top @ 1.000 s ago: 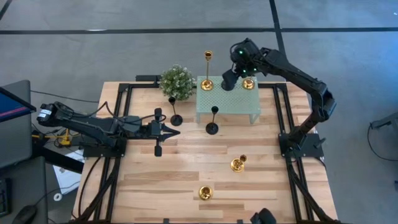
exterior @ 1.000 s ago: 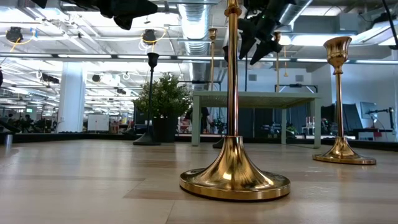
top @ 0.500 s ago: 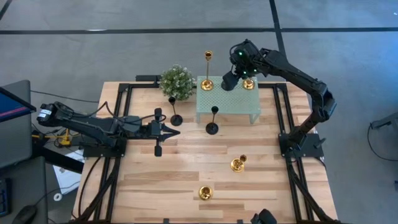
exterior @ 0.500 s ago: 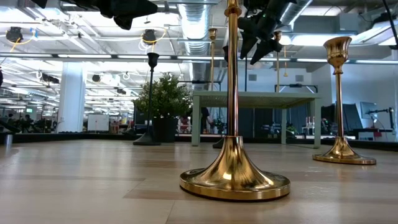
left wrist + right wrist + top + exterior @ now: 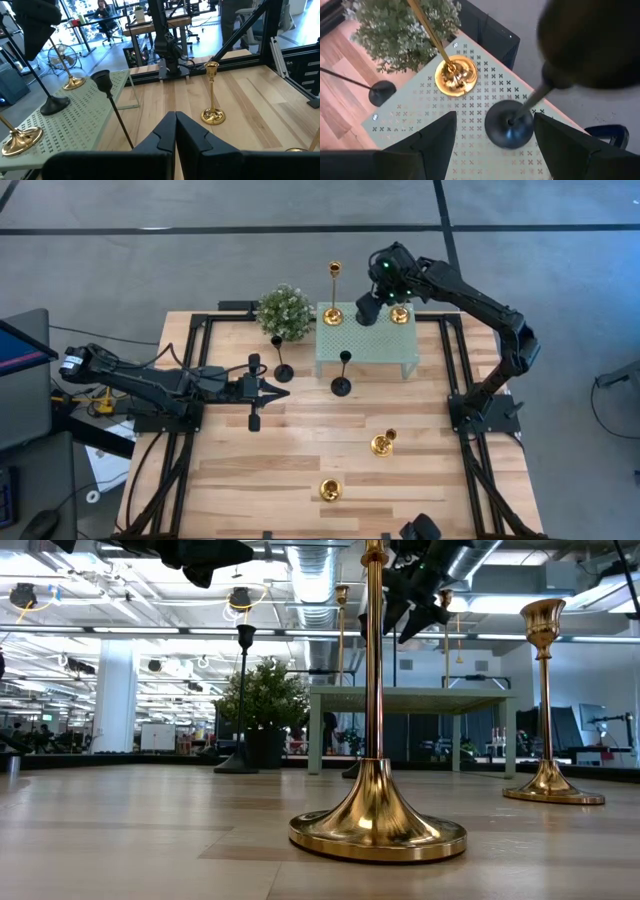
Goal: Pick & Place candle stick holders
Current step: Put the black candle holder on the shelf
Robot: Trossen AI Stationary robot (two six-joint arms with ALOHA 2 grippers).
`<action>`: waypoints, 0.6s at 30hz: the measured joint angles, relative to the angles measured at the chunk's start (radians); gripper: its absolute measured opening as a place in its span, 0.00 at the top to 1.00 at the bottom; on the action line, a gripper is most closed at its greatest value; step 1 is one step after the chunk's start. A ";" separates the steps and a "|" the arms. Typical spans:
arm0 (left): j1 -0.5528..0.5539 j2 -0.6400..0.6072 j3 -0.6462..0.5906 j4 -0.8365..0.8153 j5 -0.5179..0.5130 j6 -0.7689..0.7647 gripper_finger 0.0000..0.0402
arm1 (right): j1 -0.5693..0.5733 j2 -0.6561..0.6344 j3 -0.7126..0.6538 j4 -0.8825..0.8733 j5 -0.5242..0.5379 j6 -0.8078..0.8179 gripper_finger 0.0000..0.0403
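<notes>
My right gripper (image 5: 367,309) is open above the far side of the mint green perforated stand (image 5: 365,348). In the right wrist view (image 5: 495,120) its two fingers stand on either side of a matte black holder (image 5: 510,130). This holder stands upright by its round base on the stand and touches neither finger. Two gold holders (image 5: 333,312) (image 5: 399,313) also stand on the stand. My left gripper (image 5: 282,390) is shut and empty, high over the table's left middle.
Two black holders (image 5: 283,370) (image 5: 341,385) stand on the table by the stand's near-left side. Two gold holders (image 5: 382,444) (image 5: 331,490) stand toward the near edge. A bushy green plant (image 5: 285,311) stands to the left of the stand.
</notes>
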 joint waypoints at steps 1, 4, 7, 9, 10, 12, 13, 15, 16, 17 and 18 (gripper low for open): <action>0.000 0.000 0.000 0.000 0.000 0.000 0.98 | 0.000 0.000 0.000 0.009 0.000 0.000 0.37; 0.000 0.000 0.000 0.000 0.000 0.000 0.98 | 0.000 0.000 0.000 0.021 0.000 0.000 0.37; 0.000 0.000 0.000 0.000 0.000 0.000 0.98 | 0.000 0.000 0.000 0.016 0.000 0.000 0.37; 0.000 0.000 0.000 0.000 0.000 0.000 0.98 | 0.000 0.000 0.000 0.008 0.002 0.013 0.37; 0.000 0.000 0.000 0.000 0.000 0.000 0.98 | 0.000 0.000 0.000 0.002 0.003 0.031 0.37; 0.000 0.000 0.000 0.000 0.000 0.000 0.98 | 0.000 -0.001 0.001 -0.013 0.010 0.060 0.37; 0.000 0.000 0.000 0.000 0.000 0.000 0.98 | 0.000 -0.001 0.001 -0.020 0.016 0.065 0.37; 0.000 0.000 0.000 0.000 0.000 0.000 0.98 | 0.007 -0.002 0.002 -0.033 0.043 0.067 0.37; 0.000 0.000 0.000 0.000 0.000 0.000 0.98 | 0.009 -0.002 0.002 -0.041 0.063 0.069 0.37; 0.000 0.000 0.000 0.000 0.000 0.000 0.98 | 0.015 -0.002 0.002 -0.048 0.084 0.073 0.37; 0.000 0.000 0.000 0.000 0.000 0.000 0.98 | 0.020 -0.002 0.002 -0.053 0.103 0.077 0.37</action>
